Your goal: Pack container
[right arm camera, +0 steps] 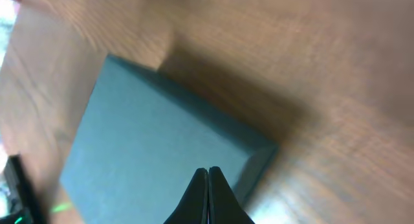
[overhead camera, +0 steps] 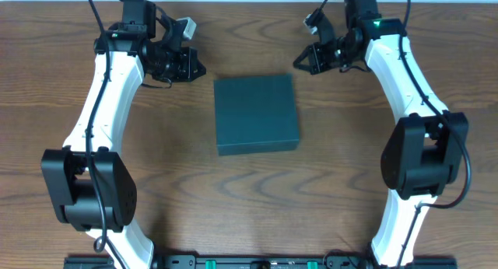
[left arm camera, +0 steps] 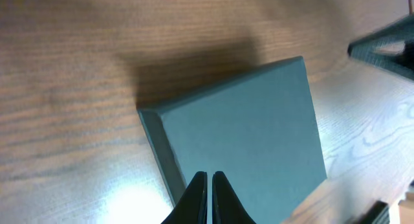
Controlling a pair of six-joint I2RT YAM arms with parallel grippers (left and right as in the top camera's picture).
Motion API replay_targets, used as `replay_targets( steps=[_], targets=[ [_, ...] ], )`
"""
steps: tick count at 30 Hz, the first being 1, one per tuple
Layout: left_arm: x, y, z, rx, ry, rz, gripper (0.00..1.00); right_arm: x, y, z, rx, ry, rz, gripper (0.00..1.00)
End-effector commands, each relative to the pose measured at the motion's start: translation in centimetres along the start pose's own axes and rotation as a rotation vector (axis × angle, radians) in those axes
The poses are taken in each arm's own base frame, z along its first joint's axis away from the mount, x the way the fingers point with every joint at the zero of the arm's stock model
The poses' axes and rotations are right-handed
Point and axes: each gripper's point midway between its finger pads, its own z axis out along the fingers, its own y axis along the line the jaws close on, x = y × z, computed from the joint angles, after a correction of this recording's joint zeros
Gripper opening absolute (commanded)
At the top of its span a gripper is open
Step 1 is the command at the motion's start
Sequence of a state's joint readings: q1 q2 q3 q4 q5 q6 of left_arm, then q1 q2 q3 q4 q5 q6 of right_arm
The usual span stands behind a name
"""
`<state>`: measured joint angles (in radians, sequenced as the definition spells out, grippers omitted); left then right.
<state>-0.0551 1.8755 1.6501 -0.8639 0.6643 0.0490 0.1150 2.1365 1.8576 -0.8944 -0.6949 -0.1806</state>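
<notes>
The container (overhead camera: 256, 113) is a dark teal-green square box lying flat in the middle of the table with its lid down. It also shows in the left wrist view (left arm camera: 242, 136) and the right wrist view (right arm camera: 155, 149). My left gripper (overhead camera: 194, 67) is shut and empty, above the table to the upper left of the box; its fingers show in the left wrist view (left arm camera: 209, 177). My right gripper (overhead camera: 302, 63) is shut and empty, above the table to the upper right of the box; its fingers show in the right wrist view (right arm camera: 207, 171).
The brown wooden table (overhead camera: 257, 199) carries nothing else in view. The arm bases stand at the front left (overhead camera: 85, 191) and front right (overhead camera: 420, 156). A black rail (overhead camera: 257, 261) runs along the front edge.
</notes>
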Motion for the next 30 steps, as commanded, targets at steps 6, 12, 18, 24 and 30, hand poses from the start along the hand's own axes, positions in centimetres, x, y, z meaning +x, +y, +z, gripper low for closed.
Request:
replay_targets(
  steps=[6,12,18,24,30],
  targets=[
    [0.7,-3.1,-5.0,-0.02,-0.056,0.003,0.06,-3.8,-1.1,-2.8,0.034,-0.138,0.037,0.02],
    [4.6,-4.1,-9.6,-0.14,-0.019,0.045,0.06,-3.8,1.8,-6.6,0.047,-0.15,0.004,0.01],
    [8.6,-7.7,-14.9,-0.146,-0.054,0.167,0.06,-1.6,8.7,-9.7,0.101,-0.085,-0.067,0.02],
    [14.8,-10.1,-18.3,-0.14,-0.136,0.24,0.06,3.1,17.0,-11.4,0.143,0.021,-0.185,0.02],
    [21.6,-11.3,-19.5,-0.114,-0.256,0.263,0.06,9.7,22.2,-12.5,0.205,0.052,-0.263,0.01]
  ],
)
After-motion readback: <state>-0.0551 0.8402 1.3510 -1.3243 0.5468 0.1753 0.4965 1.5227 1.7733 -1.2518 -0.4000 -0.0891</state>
